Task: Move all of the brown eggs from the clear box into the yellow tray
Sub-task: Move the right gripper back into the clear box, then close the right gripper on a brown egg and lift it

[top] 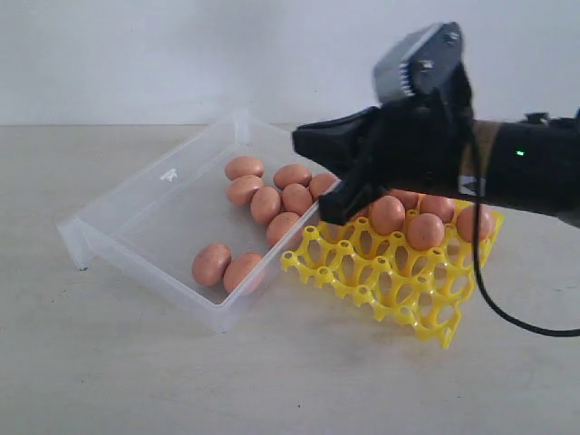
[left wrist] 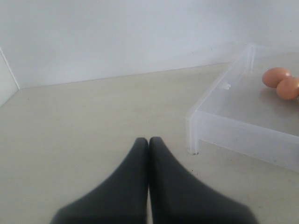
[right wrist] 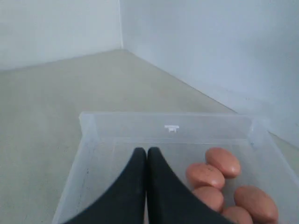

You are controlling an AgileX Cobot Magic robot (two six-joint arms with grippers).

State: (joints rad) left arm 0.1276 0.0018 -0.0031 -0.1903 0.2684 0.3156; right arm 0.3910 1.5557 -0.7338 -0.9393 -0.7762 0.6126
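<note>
Brown eggs (top: 265,205) are seen clustered in the clear box (top: 172,227) on a pale counter (top: 109,362). A few more are seated in the yellow tray (top: 390,281), set just beside the box. The right gripper (right wrist: 147,150) is held over the box, clenched on nothing (fingertips pressed together). The left gripper (left wrist: 148,139) is likewise clenched and empty, near a box corner.

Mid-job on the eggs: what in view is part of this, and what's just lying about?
Job: brown eggs, some in the clear box, some in the yellow tray; right gripper, shut, above the box.
Not the job: black cable beside the tray; left gripper, shut, over bare table.
</note>
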